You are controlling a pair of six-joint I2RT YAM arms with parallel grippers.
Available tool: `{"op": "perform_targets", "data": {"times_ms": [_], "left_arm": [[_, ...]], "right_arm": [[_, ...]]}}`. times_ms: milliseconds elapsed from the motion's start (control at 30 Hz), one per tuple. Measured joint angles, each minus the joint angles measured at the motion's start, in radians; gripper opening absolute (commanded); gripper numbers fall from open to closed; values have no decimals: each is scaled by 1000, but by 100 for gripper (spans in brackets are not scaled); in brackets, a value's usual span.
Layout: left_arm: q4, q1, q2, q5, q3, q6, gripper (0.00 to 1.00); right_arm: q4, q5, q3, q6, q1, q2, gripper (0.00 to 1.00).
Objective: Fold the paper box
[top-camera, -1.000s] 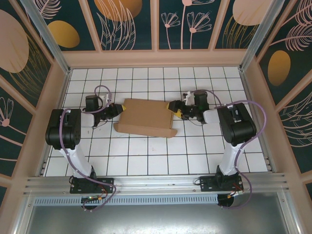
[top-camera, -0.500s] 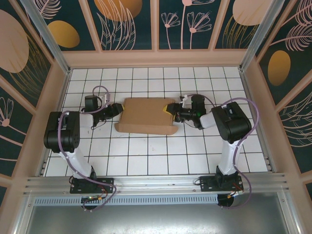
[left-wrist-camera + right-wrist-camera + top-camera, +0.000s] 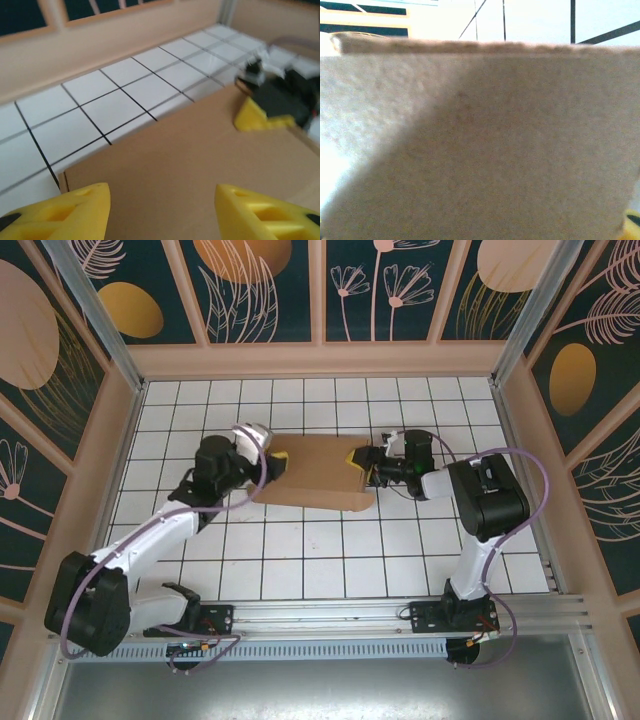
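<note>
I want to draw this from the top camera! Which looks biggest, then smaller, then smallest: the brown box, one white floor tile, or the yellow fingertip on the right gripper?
1. paper box: spreads over several tiles.
2. white floor tile.
3. yellow fingertip of the right gripper: looks smaller than a tile.

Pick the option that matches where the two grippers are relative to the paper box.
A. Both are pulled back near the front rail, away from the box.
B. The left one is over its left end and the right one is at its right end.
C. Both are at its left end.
B: in the top view the left gripper is over the left end of the paper box, and the right gripper is at its right end.
</note>
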Motion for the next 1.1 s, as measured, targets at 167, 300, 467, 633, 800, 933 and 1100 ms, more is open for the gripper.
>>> {"op": "perform_targets", "data": {"times_ms": [167,300,467,633,800,933,1100], "left_arm": [[-56,-185,71,-157,-32,255,59],[-68,-226,128,-211,-32,357,59],[-90,-266,160,-242,-23,452,59],[-63,-291,193,-310,-25,499,57],[61,-322,192,-433,-65,562,58],[202,-340,183,-510,-126,663,61],[354,-348,181,-571,-187,830,71]], "right_arm": [[24,-13,-35,33,0,-13,54],[54,-21,-57,64,0,-15,53],[92,-34,-81,103,0,-50,53],[133,-26,-98,138,0,-79,51],[185,-14,-119,193,3,-101,50],[228,5,-128,231,15,-125,49],[288,16,-142,287,19,-131,47]]}}
